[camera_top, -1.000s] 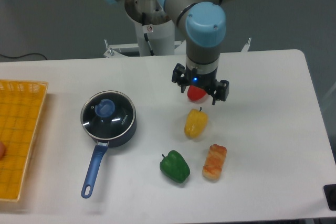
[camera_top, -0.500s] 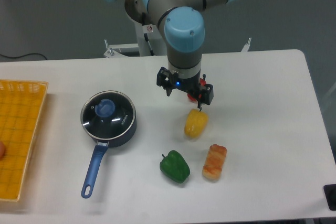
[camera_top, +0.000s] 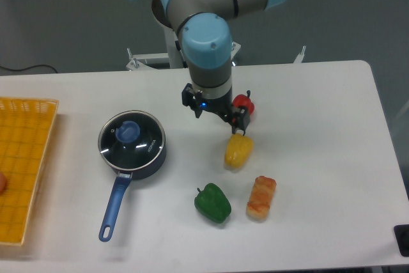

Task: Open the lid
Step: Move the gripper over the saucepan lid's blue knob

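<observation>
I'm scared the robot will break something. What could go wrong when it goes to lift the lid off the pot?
The gripper hangs well above the red pepper and yellow pepper, so it might nudge one only if it comes down. The lid is glass with only a small blue knob to grab; a bad pinch could let it slip. The saucepan sits loose on the table and might get dragged.

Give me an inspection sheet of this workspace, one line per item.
Surface: white table.
Job's things: lid closed on the saucepan, blue knob up.
Clutter: yellow pepper, green pepper, red pepper, bread roll, yellow basket at the table's left edge.
Grippers: gripper above the table right of the lid, holding nothing visible; jaw state unclear.
Cables: black cable at far left.
Surroundings: grey wall.
</observation>
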`<state>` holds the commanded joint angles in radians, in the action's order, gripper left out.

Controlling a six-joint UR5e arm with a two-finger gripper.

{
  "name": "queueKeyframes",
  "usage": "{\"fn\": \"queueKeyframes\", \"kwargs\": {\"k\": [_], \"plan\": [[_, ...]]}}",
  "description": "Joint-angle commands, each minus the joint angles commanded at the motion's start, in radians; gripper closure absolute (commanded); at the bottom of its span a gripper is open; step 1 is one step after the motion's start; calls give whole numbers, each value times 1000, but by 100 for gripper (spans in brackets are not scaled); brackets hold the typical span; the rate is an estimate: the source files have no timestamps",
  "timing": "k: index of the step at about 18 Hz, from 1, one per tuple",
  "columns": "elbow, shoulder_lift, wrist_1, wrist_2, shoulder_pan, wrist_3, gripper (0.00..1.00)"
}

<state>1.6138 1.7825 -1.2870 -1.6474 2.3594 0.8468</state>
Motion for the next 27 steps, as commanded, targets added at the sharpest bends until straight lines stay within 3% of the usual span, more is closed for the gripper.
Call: {"fn": "queueKeyframes", "kwargs": {"k": [5, 21, 25, 27], "plan": [[-31, -2, 5, 11, -5, -9, 0], [-29, 15, 5, 29, -8, -49, 0], [-8, 14, 8, 29, -63, -124, 0], [8, 11, 35, 28, -87, -162, 0]]}}
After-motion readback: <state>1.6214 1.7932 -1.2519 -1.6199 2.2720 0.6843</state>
